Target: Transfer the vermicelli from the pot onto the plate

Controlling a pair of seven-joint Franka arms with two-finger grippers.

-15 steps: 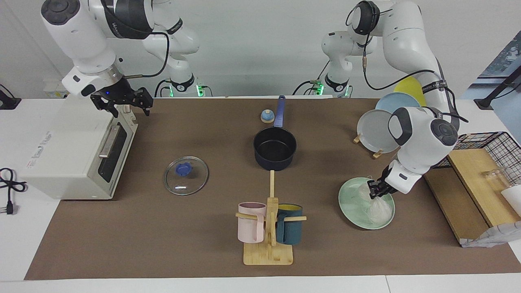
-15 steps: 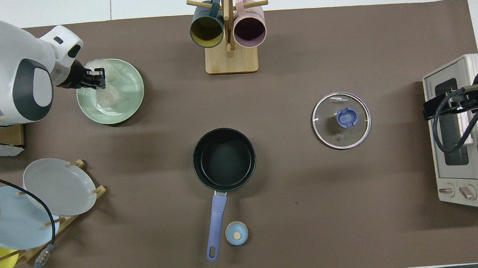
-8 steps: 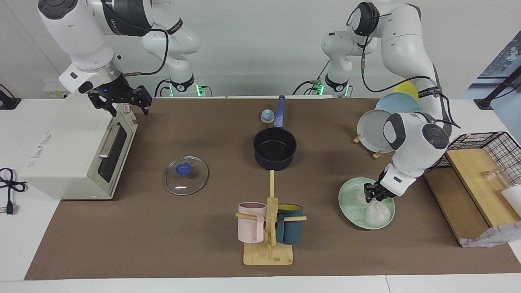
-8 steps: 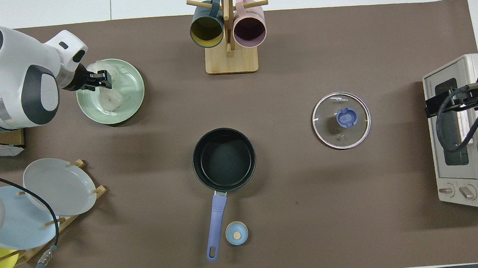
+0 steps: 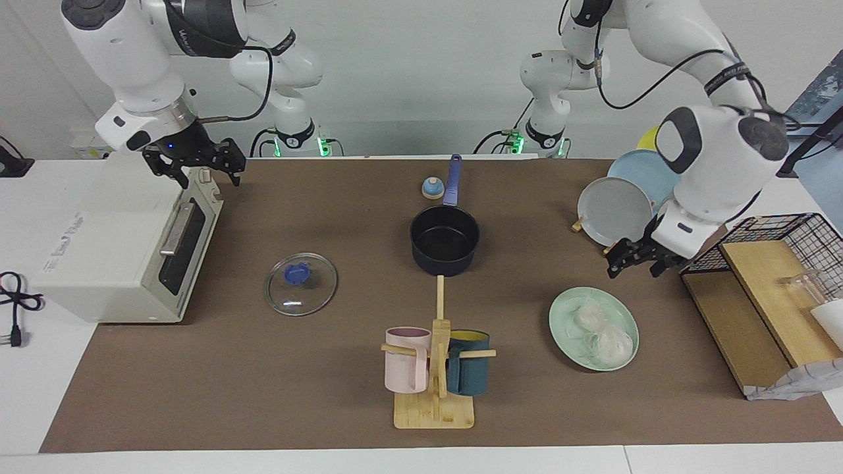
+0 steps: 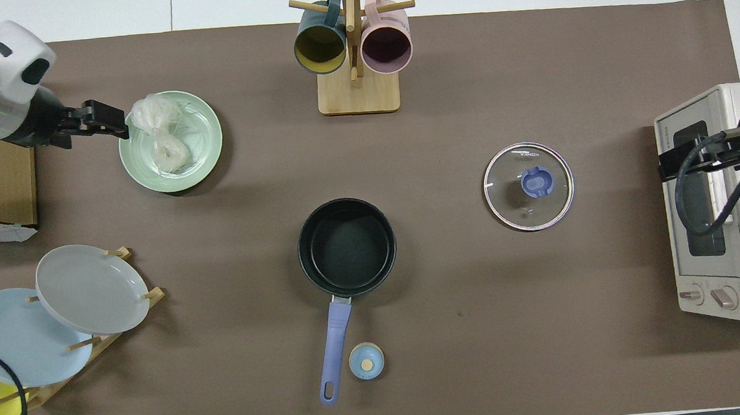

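The right end effector (image 5: pixel 197 172) hangs over the top front edge of the white toaster oven (image 5: pixel 112 243) at the right arm's end of the surface, its fingers spread wide and holding nothing; this arm waits. Beside the oven, toward the middle, a round glass lid (image 5: pixel 301 284) with a blue knob lies flat on the brown surface. Next comes the wooden mug rack (image 5: pixel 435 401), farther from the robots than the lid, with a pink mug (image 5: pixel 407 360) and a dark teal mug (image 5: pixel 469 372) hung on its pegs. The pot (image 5: pixel 444 240) sits nearer to the robots than the rack, upright, its black inside bare and its blue handle pointing toward the robots. A small blue round piece (image 5: pixel 432 188) rests just beside that handle.

Toward the left arm's end lies the plate (image 5: pixel 566 313), pale mint green, and the vermicelli (image 5: pixel 602 332) rests on it in its clear crinkly bag. The left end effector (image 5: pixel 634 262) is up in the air over the bare surface beside the plate's rim, fingers wide apart, touching neither bag nor plate. A grey plate (image 5: pixel 614 210) and a light blue plate (image 5: pixel 649 170) stand tilted in a wooden rack nearer to the robots, and a black wire basket (image 5: pixel 797 237) stands at the surface's end
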